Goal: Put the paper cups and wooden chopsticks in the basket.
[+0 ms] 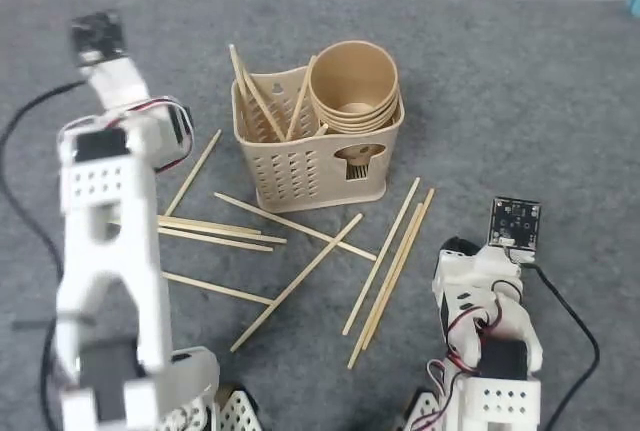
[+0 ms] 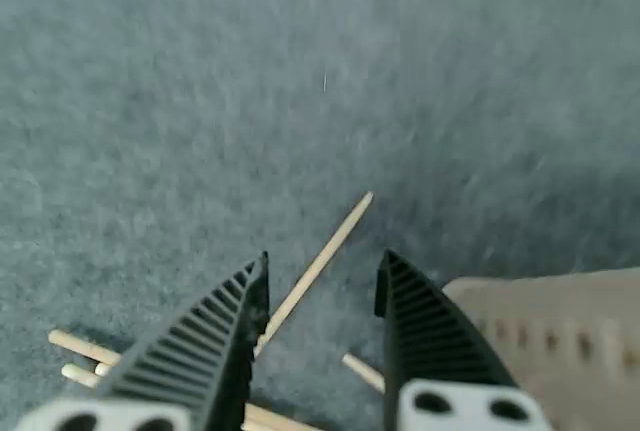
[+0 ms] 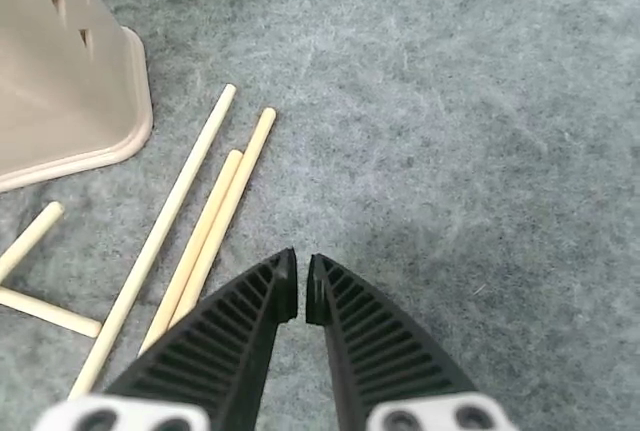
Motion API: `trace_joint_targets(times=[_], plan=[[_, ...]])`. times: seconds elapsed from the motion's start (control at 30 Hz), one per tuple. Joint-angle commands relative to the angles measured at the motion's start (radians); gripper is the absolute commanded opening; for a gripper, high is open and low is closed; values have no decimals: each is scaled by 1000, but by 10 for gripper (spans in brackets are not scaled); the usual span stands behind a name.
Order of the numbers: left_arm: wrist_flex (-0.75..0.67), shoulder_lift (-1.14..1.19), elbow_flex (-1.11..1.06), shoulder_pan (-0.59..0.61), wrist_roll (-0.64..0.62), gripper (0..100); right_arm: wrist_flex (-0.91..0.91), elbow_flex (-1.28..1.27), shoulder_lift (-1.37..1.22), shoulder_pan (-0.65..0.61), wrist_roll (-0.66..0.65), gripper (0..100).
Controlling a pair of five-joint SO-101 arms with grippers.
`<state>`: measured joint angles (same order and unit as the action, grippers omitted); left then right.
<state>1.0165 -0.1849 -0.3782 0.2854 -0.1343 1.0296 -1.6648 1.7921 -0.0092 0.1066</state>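
The left gripper (image 2: 323, 269) stands partly open with nothing held. A single chopstick (image 2: 320, 261) lies on the grey carpet (image 1: 520, 101) beneath the gap between its jaws, apart from both fingertips, and a corner of the basket (image 2: 560, 341) sits close beside one finger. In the high view that chopstick (image 1: 193, 173) lies slantwise at 8 o'clock from the basket (image 1: 300, 176), just beside the left arm's wrist.

The right gripper (image 3: 302, 281) is almost closed, with only a thin slit between the tips, and it grips nothing. Three loose chopsticks (image 3: 215, 206) lie side by side on the carpet just beside its tips, running toward the basket's base (image 3: 70, 81). In the high view this trio (image 1: 392, 256) lies at 9 o'clock from the right arm's wrist and at 5 o'clock from the basket.

The basket stands upright at the middle of the carpet. A nested stack of paper cups (image 1: 353, 81) fills its 3 o'clock half, and several chopsticks (image 1: 262, 101) stand leaning in its 9 o'clock half. More chopsticks (image 1: 297, 281) lie scattered on the carpet from 6 to 8 o'clock of the basket, some crossing one another, between the two arms.
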Motion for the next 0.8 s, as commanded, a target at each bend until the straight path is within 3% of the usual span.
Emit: trace_joint_targets(times=[0.0, 0.6, 0.77], plan=[[6, 209, 110, -5, 89, 171, 4, -18, 5, 8, -14, 43], [11, 784, 481, -60, 95, 170, 4, -18, 5, 8, -14, 43], [68, 832, 558, -69, 95, 169, 4, -18, 5, 8, -14, 43]])
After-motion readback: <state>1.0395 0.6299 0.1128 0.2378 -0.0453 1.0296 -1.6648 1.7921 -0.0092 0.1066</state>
